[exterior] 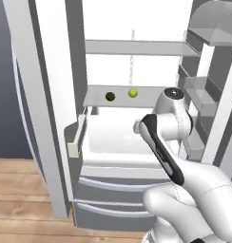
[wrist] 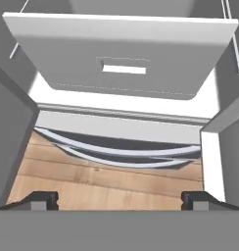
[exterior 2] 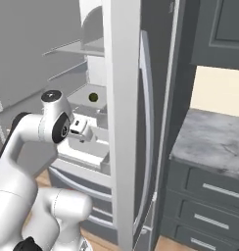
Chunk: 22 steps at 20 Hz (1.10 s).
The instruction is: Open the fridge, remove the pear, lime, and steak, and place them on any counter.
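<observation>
Inside white fridge (exterior: 137, 28), round dark lime (exterior: 110, 97), glossy pear (exterior: 132, 93) beside, gripper (wrist: 119, 198) wide apart, prob. empty.

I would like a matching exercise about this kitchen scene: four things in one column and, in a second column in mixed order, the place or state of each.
Things:
1. lime
2. pear
3. counter
4. end effector

Places or states:
A. outside the fridge, past its open right door, over dark drawers
B. on a fridge shelf, the left fruit of the two in the left base view
C. open, nothing between its fingertips, looking down at the fridge's bottom drawers and the wooden floor
D. on the same shelf, the right fruit of the two

Pairs: 1-B, 2-D, 3-A, 4-C
</observation>
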{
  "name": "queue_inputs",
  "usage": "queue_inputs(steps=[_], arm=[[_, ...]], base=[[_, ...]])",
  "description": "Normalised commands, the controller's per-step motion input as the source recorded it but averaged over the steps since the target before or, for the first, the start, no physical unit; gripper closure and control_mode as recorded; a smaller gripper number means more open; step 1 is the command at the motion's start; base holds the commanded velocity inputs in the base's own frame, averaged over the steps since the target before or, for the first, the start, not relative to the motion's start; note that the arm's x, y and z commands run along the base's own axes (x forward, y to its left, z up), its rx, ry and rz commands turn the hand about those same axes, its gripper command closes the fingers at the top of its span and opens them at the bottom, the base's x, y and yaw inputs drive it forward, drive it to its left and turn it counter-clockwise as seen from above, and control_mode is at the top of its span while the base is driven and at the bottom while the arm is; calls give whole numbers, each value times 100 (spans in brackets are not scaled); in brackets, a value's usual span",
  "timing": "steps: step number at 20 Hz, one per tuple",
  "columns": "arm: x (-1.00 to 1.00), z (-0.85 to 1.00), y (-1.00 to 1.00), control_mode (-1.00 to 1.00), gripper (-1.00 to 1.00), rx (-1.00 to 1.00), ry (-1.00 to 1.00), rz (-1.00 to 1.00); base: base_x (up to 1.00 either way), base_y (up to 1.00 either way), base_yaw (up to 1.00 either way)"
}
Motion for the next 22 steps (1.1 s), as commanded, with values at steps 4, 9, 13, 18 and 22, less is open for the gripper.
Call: queue_inputs(steps=[4, 9, 13, 18, 22], arm=[[0, 0, 0, 100, -100, 0, 0, 0], [0, 0, 0, 100, -100, 0, 0, 0], [19, 1, 14, -100, -100, -2, 2, -3], [93, 30, 24, -100, -100, -6, -1, -3], [85, 46, 0, -100, -100, -2, -3, 0]], base=[[57, 32, -39], [100, 22, -17], [70, 52, -9], [0, 0, 0], [0, 0, 0]])
